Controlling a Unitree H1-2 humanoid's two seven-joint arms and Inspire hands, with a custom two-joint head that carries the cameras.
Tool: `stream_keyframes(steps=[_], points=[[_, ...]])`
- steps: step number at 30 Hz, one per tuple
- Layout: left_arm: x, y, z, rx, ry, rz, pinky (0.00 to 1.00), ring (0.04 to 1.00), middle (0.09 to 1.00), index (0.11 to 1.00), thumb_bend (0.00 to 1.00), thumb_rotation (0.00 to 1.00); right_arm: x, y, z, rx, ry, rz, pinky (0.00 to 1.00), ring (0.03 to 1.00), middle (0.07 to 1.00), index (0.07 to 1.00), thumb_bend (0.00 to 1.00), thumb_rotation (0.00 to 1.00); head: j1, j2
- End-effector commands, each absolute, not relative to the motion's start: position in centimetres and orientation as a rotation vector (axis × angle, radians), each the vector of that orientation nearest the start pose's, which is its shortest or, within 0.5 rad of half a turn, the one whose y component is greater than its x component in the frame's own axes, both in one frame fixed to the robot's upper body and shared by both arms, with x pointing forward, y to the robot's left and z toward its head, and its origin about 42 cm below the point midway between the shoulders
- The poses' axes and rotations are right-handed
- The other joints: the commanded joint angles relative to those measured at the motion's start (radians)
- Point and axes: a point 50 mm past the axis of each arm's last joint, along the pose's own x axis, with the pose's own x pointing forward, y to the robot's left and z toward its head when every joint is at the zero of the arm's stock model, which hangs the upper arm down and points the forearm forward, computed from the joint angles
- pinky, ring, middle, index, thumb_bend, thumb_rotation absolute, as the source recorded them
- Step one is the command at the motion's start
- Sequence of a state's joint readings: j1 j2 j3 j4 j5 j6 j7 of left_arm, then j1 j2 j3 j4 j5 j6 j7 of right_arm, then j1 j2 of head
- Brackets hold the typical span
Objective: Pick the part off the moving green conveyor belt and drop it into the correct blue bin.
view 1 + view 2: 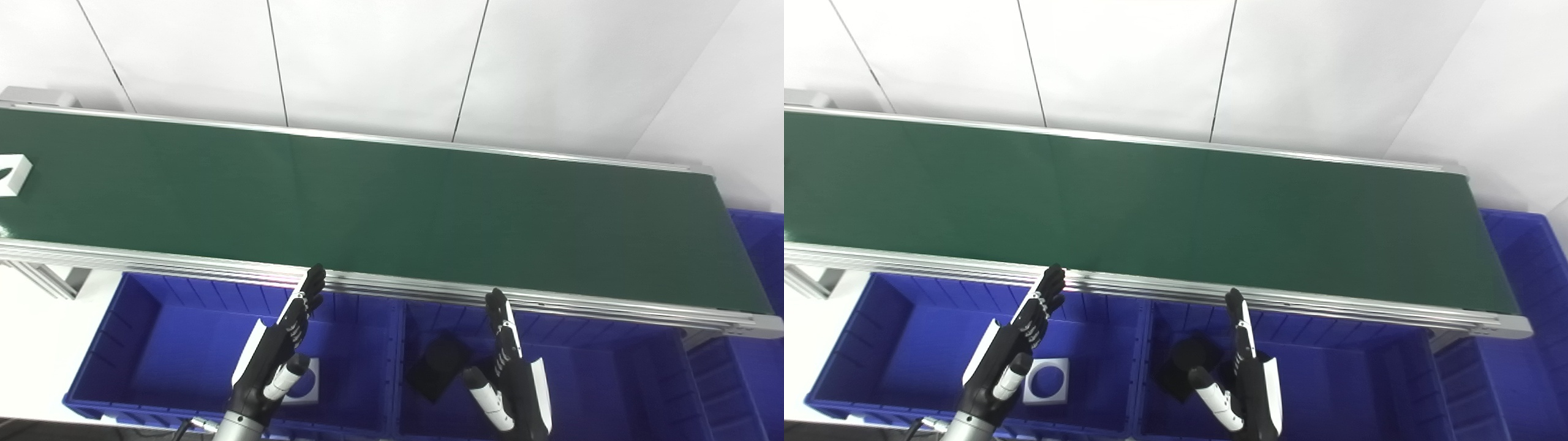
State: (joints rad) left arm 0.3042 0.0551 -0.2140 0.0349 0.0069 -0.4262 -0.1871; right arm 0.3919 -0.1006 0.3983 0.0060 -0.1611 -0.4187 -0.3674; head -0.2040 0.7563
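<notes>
A white square part rides on the green conveyor belt at the far left edge of the left eye view; it does not show in the right eye view. My left hand is open and empty, fingers straight, above the left blue bin. My right hand is open and empty above the middle blue bin. Both hands hover just in front of the belt's near rail.
The left bin holds a white square part with a round hole. The middle bin holds a black block. Another blue bin stands at the right end of the belt. A white panelled wall lies behind.
</notes>
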Motion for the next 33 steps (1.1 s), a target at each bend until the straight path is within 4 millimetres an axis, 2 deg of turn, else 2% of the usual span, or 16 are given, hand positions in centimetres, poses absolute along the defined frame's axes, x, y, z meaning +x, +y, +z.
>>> stream_keyframes(steps=[1,13,19,33], points=[[16.92,17.53,5.54,0.011,-0.16,-0.33,1.0,1.0,1.0,1.0,0.91,0.93,12.86,-16.37,5.1,-0.073,-0.129,-0.002,1.0,0.972,0.96,1.0,0.81,0.81,0.002,0.001],[16.86,17.59,5.44,0.015,-0.155,-0.327,1.0,1.0,1.0,1.0,0.92,0.92,12.85,-16.24,5.05,-0.069,-0.126,-0.005,1.0,0.983,0.969,1.0,0.83,0.81,0.0,-0.001],[16.82,17.52,5.35,0.005,-0.151,-0.323,1.0,1.0,1.0,1.0,0.92,0.91,12.74,-16.31,4.98,-0.06,-0.118,0.002,1.0,0.993,0.977,1.0,0.8,0.8,-0.001,-0.001],[16.98,17.74,5.14,0.009,-0.146,-0.326,1.0,1.0,1.0,1.0,0.9,0.92,13.04,-16.4,4.83,-0.077,-0.122,0.008,1.0,0.979,0.973,1.0,0.8,0.81,-0.005,-0.006]])
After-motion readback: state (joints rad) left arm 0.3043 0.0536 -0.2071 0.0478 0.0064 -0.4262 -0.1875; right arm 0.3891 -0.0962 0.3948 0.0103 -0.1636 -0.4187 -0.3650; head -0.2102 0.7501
